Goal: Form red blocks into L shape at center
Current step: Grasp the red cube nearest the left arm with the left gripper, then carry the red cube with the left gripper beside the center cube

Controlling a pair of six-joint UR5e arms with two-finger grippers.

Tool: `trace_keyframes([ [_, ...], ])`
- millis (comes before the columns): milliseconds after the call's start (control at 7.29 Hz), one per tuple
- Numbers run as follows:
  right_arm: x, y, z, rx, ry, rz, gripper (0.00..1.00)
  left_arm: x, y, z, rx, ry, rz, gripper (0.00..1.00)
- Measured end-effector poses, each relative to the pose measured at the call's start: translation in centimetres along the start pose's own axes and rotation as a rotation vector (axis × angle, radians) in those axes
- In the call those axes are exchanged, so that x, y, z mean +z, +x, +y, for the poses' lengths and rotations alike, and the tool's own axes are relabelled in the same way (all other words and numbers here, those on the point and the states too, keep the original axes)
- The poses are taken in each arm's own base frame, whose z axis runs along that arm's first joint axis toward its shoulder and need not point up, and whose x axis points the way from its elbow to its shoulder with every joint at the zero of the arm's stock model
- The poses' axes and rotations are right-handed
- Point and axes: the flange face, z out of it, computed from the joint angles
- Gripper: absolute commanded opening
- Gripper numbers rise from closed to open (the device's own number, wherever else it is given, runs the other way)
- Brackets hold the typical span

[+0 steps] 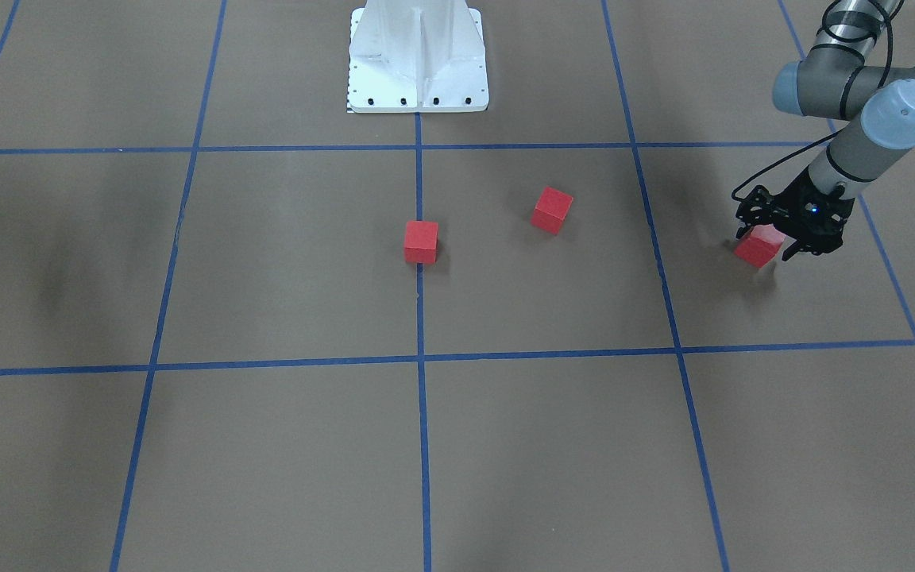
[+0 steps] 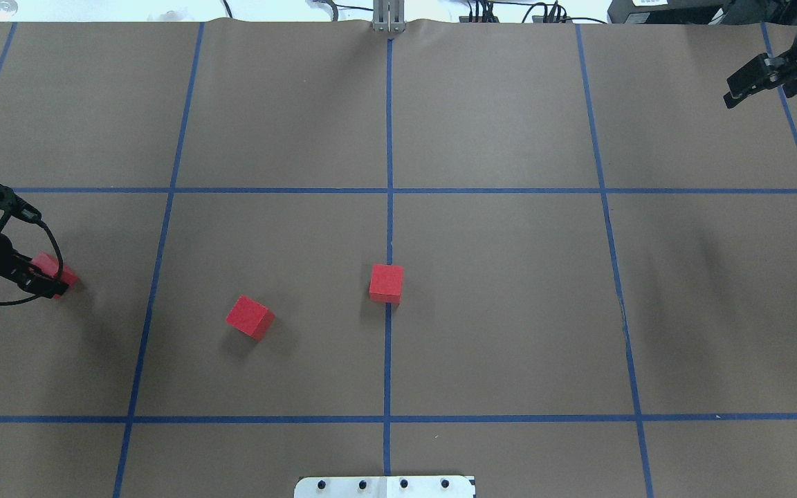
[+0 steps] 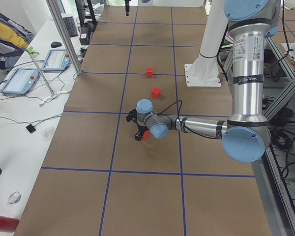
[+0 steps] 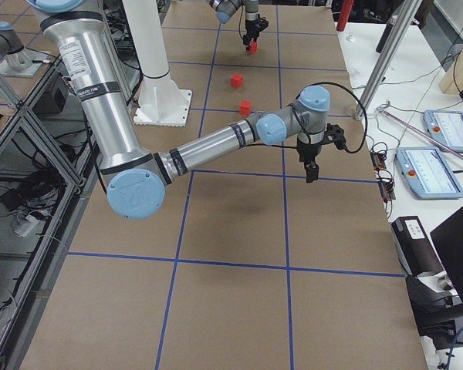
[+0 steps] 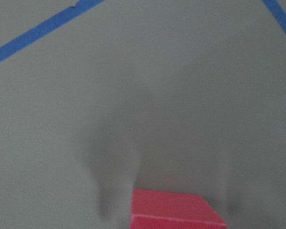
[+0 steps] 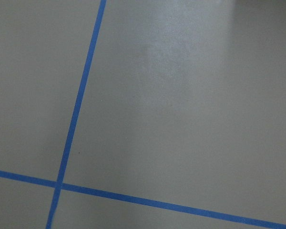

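Three red blocks lie on the brown gridded table. One (image 1: 421, 241) sits on the centre line (image 2: 387, 283). A second (image 1: 551, 210) lies turned, a little toward my left side (image 2: 250, 317). My left gripper (image 1: 764, 243) is just closing around the third block (image 1: 756, 248), on the table at the far left (image 2: 47, 263). The left wrist view shows that block (image 5: 174, 210) at its bottom edge. My right gripper (image 2: 751, 79) hangs far off at the right rear, empty, its fingers wide open.
Blue tape lines divide the table into large squares. The robot's white base plate (image 1: 418, 59) stands at the near middle edge. Operator tablets and cables lie on a bench beyond the table's far edge.
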Motion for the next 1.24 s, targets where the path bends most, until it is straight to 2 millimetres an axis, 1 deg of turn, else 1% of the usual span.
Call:
trace_keyframes([
  [137,0.0,0.0,0.0,0.000,0.000,0.000,0.99,-0.1,0.1,-0.2,0.002,0.002,-0.001,0.09],
  [275,0.0,0.1,0.0,0.001,0.000,0.000,0.99,-0.2,0.3,-0.4,0.003,0.002,0.000,0.08],
  [412,0.1,0.2,0.1,0.001,-0.002,0.000,0.99,-0.5,0.6,-1.1,-0.002,-0.004,-0.001,0.08],
  [549,0.4,0.5,0.4,0.002,-0.009,0.001,0.99,-1.4,1.6,-3.4,-0.018,-0.015,-0.008,0.08],
  [686,0.9,1.1,0.9,0.008,-0.019,0.004,0.99,-3.0,3.2,-7.3,-0.038,-0.022,-0.018,0.08],
  [824,1.4,1.6,1.4,0.015,-0.029,0.007,0.99,-4.7,5.3,-11.9,-0.065,-0.024,-0.027,0.08],
  [961,1.8,2.2,1.9,0.022,-0.040,0.011,0.99,-6.5,8.0,-16.7,-0.105,-0.025,-0.031,0.08],
  [1098,2.3,2.7,2.6,0.027,-0.048,0.014,0.99,-8.7,11.1,-21.4,-0.157,-0.024,-0.032,0.08],
  [1235,2.4,3.0,2.9,0.027,-0.048,0.015,0.99,-10.8,14.4,-25.4,-0.212,-0.020,-0.027,0.08],
])
